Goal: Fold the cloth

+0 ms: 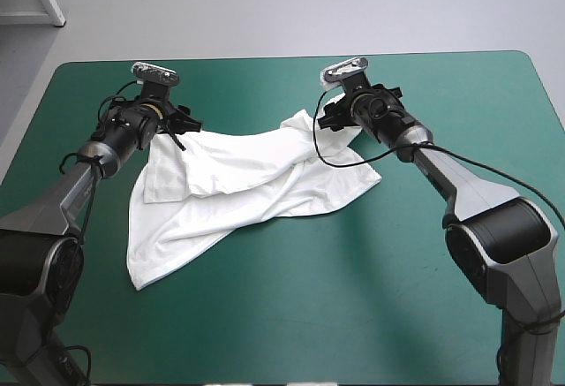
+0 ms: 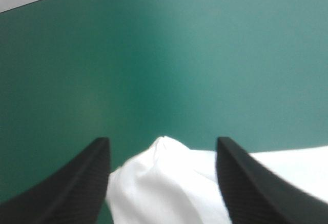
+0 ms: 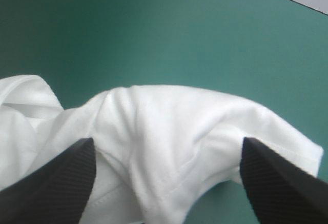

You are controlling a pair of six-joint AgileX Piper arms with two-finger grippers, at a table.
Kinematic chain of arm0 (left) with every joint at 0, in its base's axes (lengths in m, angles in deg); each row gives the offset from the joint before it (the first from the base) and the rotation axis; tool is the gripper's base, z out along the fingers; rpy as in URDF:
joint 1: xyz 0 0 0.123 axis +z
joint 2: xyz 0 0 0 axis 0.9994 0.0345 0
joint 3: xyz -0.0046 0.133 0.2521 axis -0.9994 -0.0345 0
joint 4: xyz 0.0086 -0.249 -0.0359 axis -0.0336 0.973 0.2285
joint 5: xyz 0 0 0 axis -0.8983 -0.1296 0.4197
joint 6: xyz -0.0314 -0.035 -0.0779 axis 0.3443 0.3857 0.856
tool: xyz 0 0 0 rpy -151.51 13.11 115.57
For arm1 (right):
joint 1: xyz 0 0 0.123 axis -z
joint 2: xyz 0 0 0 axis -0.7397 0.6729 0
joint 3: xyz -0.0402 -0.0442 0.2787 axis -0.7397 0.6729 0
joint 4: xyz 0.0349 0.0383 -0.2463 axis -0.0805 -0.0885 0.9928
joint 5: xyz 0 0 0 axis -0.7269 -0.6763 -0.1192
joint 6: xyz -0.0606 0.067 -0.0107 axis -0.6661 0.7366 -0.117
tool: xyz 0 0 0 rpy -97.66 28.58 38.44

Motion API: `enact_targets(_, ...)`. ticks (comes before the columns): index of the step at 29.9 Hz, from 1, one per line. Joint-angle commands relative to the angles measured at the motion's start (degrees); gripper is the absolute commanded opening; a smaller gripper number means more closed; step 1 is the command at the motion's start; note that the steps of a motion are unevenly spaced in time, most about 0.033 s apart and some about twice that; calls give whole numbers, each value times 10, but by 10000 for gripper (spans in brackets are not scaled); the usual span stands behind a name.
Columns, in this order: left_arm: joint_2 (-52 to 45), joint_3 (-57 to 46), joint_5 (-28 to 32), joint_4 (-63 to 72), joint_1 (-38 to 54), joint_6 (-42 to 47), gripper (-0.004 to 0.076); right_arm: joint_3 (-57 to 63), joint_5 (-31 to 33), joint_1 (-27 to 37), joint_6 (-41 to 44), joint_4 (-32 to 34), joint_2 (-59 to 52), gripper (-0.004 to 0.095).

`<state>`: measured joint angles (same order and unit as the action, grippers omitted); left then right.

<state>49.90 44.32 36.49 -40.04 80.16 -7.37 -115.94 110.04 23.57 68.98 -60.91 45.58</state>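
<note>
We log the teal-green surface [image 1: 291,315] filling most of the high view. The white T-shirt [image 1: 247,183] lies on it, loosely spread and creased, centre-left of the frame. One long flap trails toward the lower left, and the far edge is bunched between the two arms. The left hand [image 1: 181,125], upper left of the frame, sits at the shirt's far left corner. The right hand [image 1: 328,114], upper centre-right, sits at its far right corner. Both hands are open: in each wrist view the black fingers [image 2: 77,188] stand wide apart, with a hump of white cloth between them.
</note>
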Motion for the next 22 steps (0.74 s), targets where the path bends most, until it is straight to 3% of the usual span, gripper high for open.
enact_targets(1, -47, 37, -24, -6, 1, 7, 587, -28, 16, 5, 5, 12, -63, 836)
enact_targets(3, -62, 60, -95, -5, 1, 7, 567, -31, 50, 5, 5, 10, -87, 819)
enact_targets(7, -110, 102, -292, 20, 1, 4, 517, -31, 166, 5, -5, -17, -151, 784)
enact_targets(13, -198, 104, -483, 77, 1, -11, 467, -31, 326, 5, -68, -82, -220, 714)
enact_targets(16, -244, 104, -544, 91, 1, -12, 467, -31, 371, 5, -82, -97, -237, 668)
enact_targets(22, -359, 34, -543, 108, 1, 20, 468, -26, 431, 6, -126, -140, -249, 638)
